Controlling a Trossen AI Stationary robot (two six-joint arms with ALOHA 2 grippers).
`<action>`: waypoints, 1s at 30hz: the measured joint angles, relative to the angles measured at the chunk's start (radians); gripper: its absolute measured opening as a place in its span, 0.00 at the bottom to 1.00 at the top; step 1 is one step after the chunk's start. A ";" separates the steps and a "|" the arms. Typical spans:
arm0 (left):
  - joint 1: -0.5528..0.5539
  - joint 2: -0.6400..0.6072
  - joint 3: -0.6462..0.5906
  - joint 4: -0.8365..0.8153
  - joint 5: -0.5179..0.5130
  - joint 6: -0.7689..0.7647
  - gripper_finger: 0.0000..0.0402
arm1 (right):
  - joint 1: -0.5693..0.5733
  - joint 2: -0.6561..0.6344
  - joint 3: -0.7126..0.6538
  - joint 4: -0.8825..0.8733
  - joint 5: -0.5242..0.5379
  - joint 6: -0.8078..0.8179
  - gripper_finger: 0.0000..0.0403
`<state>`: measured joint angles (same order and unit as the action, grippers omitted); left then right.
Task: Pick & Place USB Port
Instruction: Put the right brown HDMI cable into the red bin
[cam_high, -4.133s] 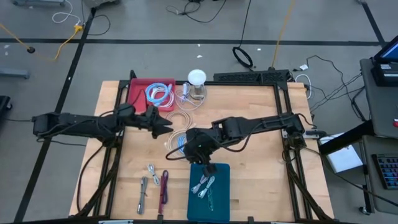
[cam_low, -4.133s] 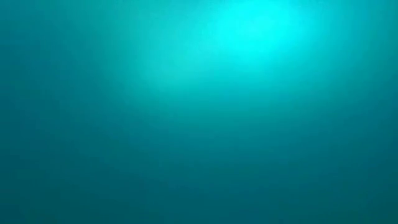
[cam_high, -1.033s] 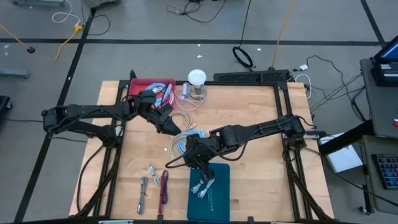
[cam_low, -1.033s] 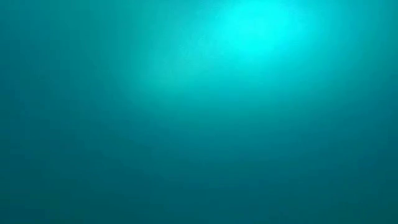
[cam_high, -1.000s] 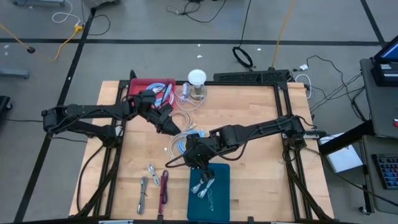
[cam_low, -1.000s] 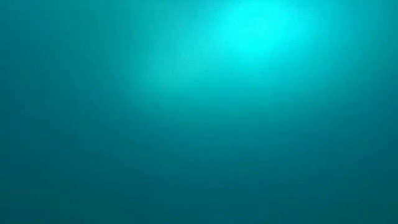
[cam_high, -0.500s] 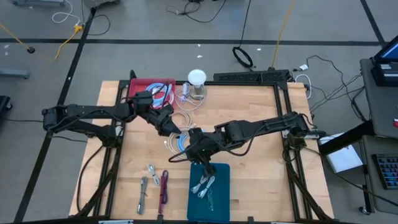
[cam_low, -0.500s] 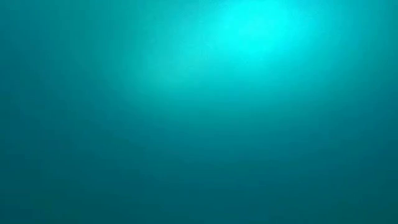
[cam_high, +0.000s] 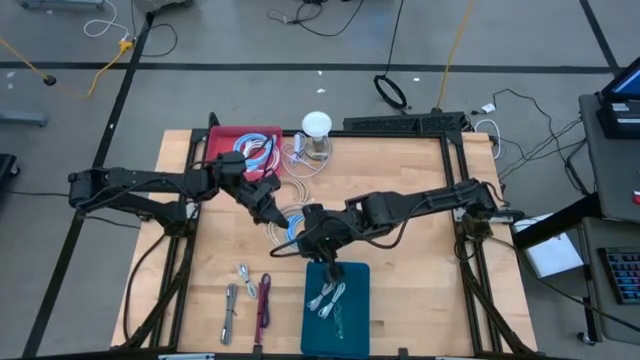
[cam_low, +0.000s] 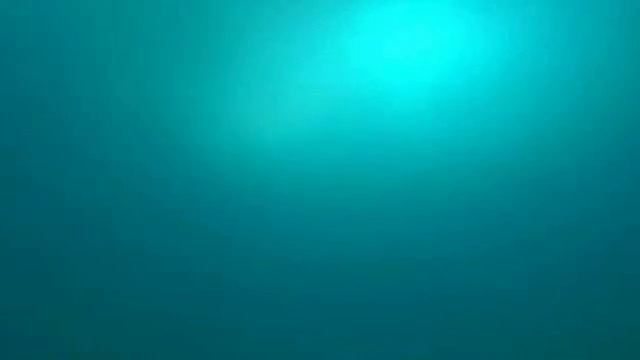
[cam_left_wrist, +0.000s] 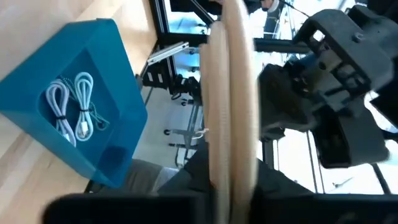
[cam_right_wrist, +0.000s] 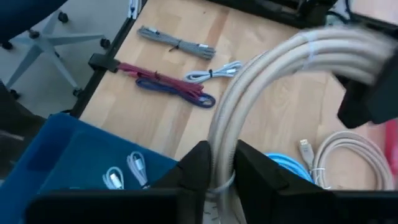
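The left gripper (cam_high: 271, 215) has just closed on the beige coiled cable (cam_left_wrist: 230, 99) that the right gripper (cam_high: 303, 236) also clamps mid-table beside the blue bin (cam_high: 336, 308), so you are mid-handover

Lab: framed workbench (cam_high: 420, 180), floor cables (cam_high: 330, 12)

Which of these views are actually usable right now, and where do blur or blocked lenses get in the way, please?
High view: sharp, evenly lit. Low view: only a teal glow, nothing readable. Left wrist view: the beige cable coil is close and blurred; the blue bin is clear. Right wrist view: the coil is soft, while the bundled cables on the table are clear.
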<state>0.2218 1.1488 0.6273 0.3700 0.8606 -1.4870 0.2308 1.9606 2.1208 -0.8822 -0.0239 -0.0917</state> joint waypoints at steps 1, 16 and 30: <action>0.000 0.000 0.000 -0.002 -0.006 0.004 0.07 | -0.002 0.000 0.000 0.008 0.003 0.001 0.22; 0.224 -0.013 0.000 -0.357 -0.069 0.248 0.07 | 0.014 -0.076 0.000 0.197 0.001 0.062 0.42; 0.882 -0.134 0.001 -0.674 -0.256 0.478 0.07 | 0.073 -0.134 -0.001 0.174 0.122 0.111 0.39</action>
<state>1.1041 1.0153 0.6280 -0.3039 0.6045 -1.0089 0.3039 1.8263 2.1197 -0.7085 0.0984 0.0192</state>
